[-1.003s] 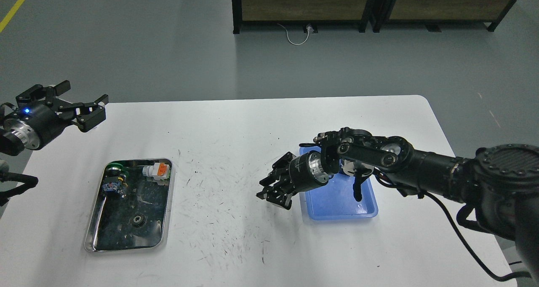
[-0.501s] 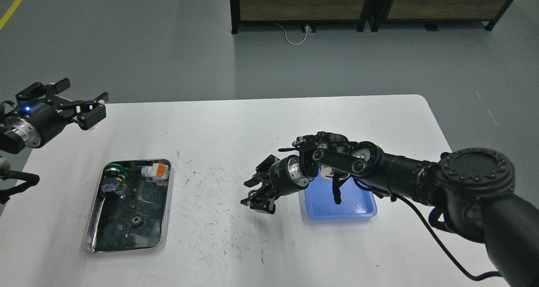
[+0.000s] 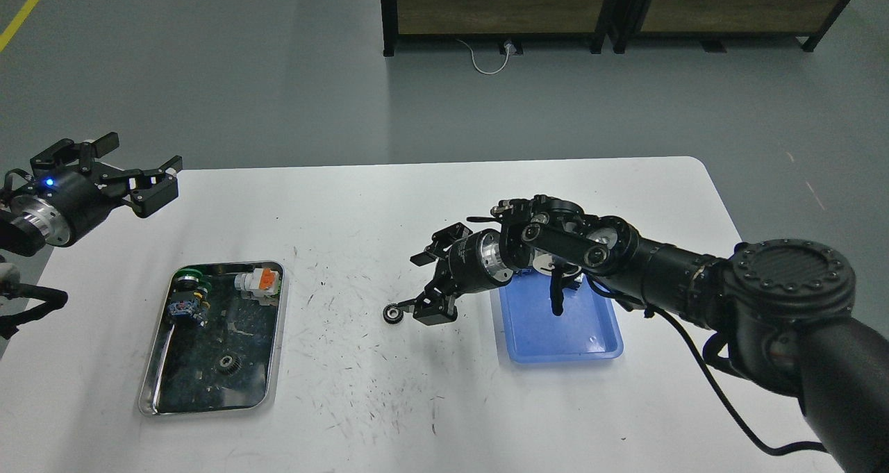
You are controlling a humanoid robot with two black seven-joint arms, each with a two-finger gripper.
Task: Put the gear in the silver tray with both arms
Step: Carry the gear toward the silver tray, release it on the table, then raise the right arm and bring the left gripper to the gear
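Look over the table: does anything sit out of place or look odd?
Yes. A small black gear lies on the bare white table, just off the right gripper, outside both the shiny silver metal tray and the blue plastic tray.

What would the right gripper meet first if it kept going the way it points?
The right gripper points left and slightly down. The small gear on the table lies just off its lower finger, so it would likely meet that first, then the table; the silver tray is farther on. Depth is unclear.
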